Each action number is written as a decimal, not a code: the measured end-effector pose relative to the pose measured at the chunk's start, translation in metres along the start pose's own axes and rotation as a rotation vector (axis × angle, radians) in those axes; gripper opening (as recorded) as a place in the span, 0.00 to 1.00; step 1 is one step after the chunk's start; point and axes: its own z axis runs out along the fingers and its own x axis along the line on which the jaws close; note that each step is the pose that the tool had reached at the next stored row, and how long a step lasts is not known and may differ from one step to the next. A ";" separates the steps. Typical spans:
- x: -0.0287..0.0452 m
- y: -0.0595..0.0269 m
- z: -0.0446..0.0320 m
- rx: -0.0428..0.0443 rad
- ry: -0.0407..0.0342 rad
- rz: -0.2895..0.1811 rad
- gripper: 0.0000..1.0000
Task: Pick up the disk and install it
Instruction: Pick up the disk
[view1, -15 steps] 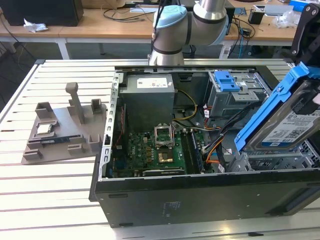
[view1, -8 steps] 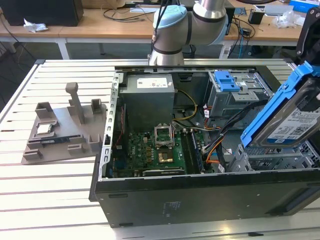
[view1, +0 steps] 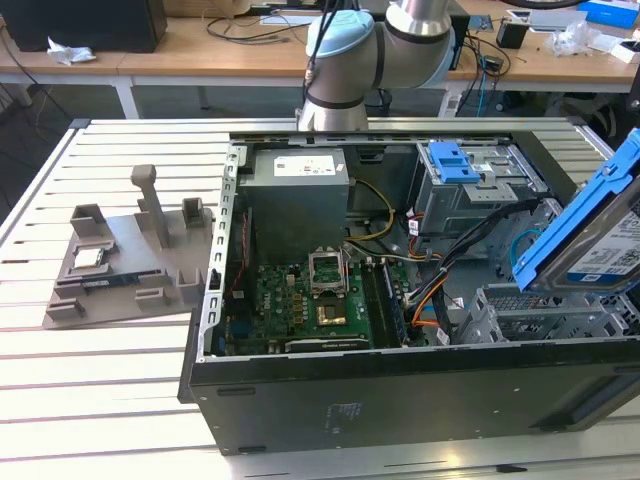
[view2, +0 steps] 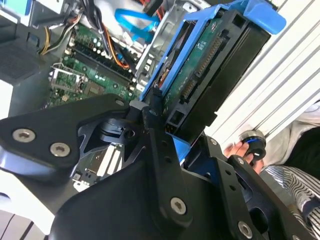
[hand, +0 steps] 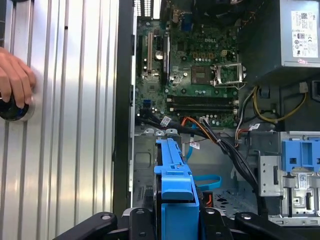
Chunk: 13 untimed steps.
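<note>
The slatted metal bench (view1: 100, 400) carries an open computer case (view1: 400, 395). A grey fixture (view1: 125, 265) lies beside it, towards one bench edge.

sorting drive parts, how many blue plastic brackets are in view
2: one frames the disk in the gripper; a bare bracket sits on the drive cage. Others may be hidden.

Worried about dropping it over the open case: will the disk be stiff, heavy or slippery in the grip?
Probably rigid: the disk is a metal block in a blue carrier. Likely heavy for its size; clamped at one end by the gripper, it could pivot. The smooth plastic carrier might slip.
</note>
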 end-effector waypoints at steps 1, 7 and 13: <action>0.0000 -0.0039 -0.0002 0.0000 0.0002 0.000 0.37; 0.0001 -0.0218 -0.0006 0.0000 0.0020 0.003 0.37; 0.0001 -0.0304 -0.0003 -0.0002 0.0023 0.005 0.37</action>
